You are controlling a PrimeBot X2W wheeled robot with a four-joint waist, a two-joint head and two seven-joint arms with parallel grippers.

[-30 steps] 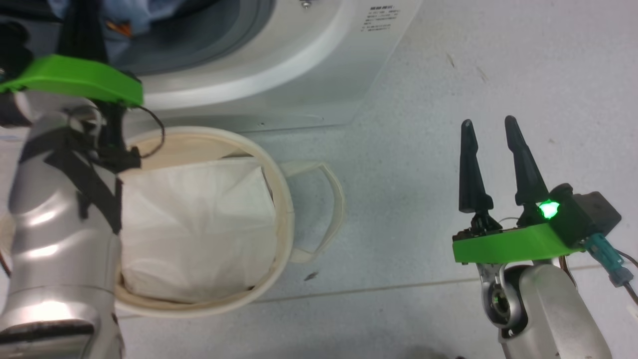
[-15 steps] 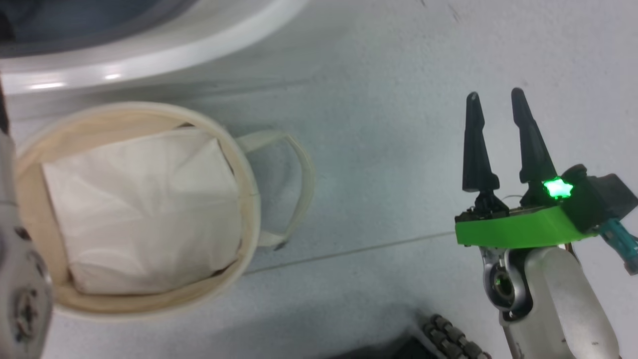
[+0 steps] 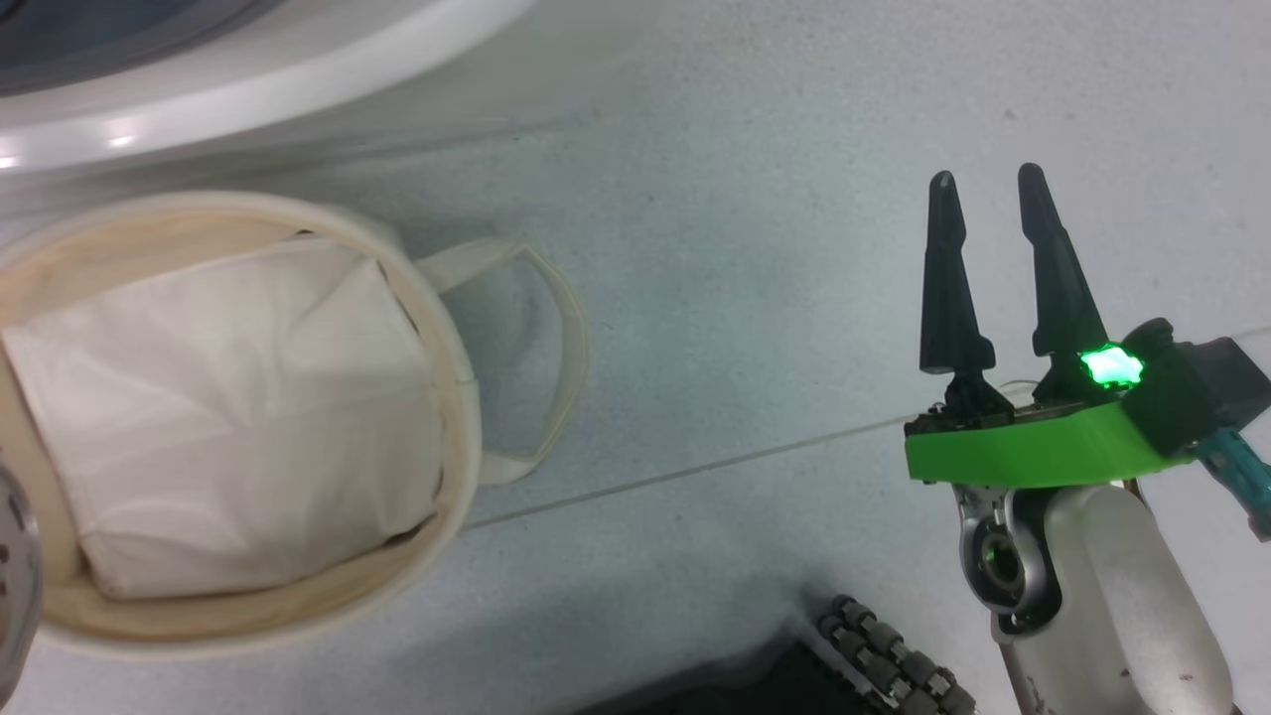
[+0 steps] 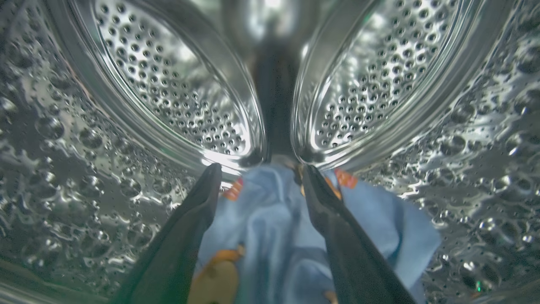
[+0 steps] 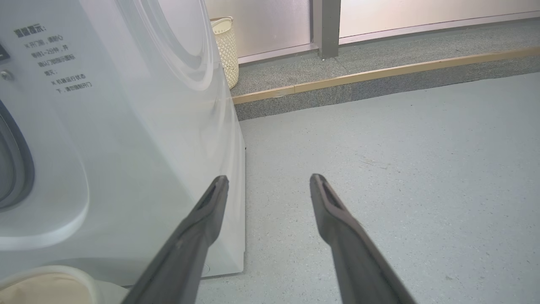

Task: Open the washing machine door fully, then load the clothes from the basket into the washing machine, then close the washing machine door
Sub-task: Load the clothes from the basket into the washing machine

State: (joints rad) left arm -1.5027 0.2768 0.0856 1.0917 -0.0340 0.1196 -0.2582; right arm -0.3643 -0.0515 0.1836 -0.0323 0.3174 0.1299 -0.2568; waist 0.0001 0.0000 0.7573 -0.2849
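As the left end effector (image 4: 260,168) gapes, clothes (image 4: 274,236) run along it.

Open floor (image 5: 400,169) ahead of right gripper (image 5: 268,179), washing machine (image 5: 126,147) at its left

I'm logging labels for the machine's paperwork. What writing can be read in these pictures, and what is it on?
"温馨提示:" is a black heading printed on the washing machine, on its white front, in the right wrist view.
Smaller lines beneath it: Chinese characters, too small and blurred to read reliably.
Basket: no writing visible.
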